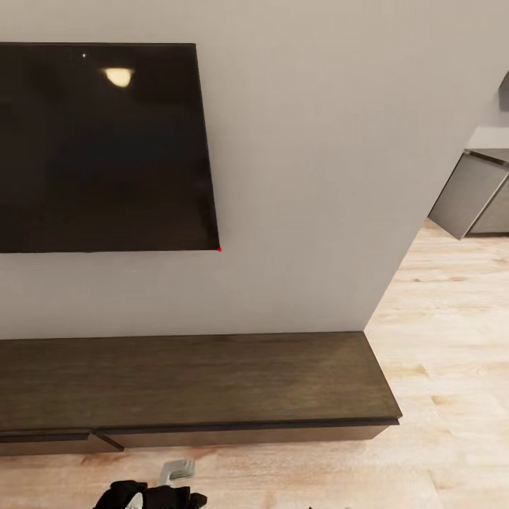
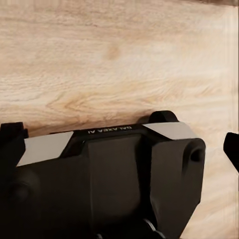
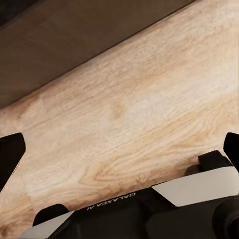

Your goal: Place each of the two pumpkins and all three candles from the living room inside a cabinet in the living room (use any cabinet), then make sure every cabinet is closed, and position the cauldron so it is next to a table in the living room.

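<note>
Head view: cabinet [image 1: 191,382] sits low under the wall TV [image 1: 99,148], one drawer front at its left end slightly proud; both grippers, left gripper [image 2: 119,137] and right gripper [image 3: 119,144], spread empty over wood floor [image 1: 438,339]; that drawer risks staying unclosed.

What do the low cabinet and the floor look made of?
Cabinet: dark-brown wood or wood veneer, matte, with faint lengthwise grain on top. Floor: pale wood-look planks with knots and grain and a slight sheen; could be laminate. Both are renders, so it's only a guess.
</note>
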Tool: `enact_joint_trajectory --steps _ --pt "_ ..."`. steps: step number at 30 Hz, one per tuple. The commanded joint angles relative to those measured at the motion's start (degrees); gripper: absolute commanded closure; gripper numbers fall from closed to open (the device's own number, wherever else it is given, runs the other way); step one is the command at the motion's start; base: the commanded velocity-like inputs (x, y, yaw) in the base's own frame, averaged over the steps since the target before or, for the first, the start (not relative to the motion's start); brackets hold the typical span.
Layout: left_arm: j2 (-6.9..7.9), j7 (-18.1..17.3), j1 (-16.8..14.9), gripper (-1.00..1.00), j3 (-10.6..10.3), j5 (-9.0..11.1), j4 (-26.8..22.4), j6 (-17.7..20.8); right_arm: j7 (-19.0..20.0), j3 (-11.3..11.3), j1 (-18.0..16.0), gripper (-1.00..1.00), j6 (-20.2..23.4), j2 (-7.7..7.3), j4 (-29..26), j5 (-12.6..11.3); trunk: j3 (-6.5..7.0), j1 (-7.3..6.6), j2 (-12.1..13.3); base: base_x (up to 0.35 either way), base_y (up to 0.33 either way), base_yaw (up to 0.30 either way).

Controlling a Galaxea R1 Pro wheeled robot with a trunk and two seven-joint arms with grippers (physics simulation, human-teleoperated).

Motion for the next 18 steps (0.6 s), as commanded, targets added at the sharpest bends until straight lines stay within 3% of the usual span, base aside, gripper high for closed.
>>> enact_joint_trajectory --steps 1,4,12,18 --pt "0.06 -0.5 0.0 -1.0 -0.2 0.0 -0.9 0.3 1.1 0.3 -0.1 -1.0 -0.3 0.01 0.2 -0.6 -0.06 0.01 0.0 0.0 0.0 0.0" --pt "0.03 -1.6 -0.1 -1.0 -0.8 0.1 -3.3 1.3 3.4 0.3 -0.1 -1.0 -0.4 -0.02 0.5 -0.7 -0.06 0.01 0.0 0.0 0.0 0.0" --pt "0.19 -9.7 -0.1 -1.0 -1.4 0.3 -10.5 11.9 4.5 0.2 -0.1 -1.0 -2.2 -0.04 0.8 -0.8 -0.24 0.23 -0.4 0.0 0.0 0.0" --pt "0.33 -12.3 -0.1 -1.0 -1.2 -0.2 -11.2 13.5 4.6 0.2 -0.1 -1.0 -2.6 -0.08 0.4 -0.8 -1.31 1.54 -2.9 0.0 0.0 0.0"
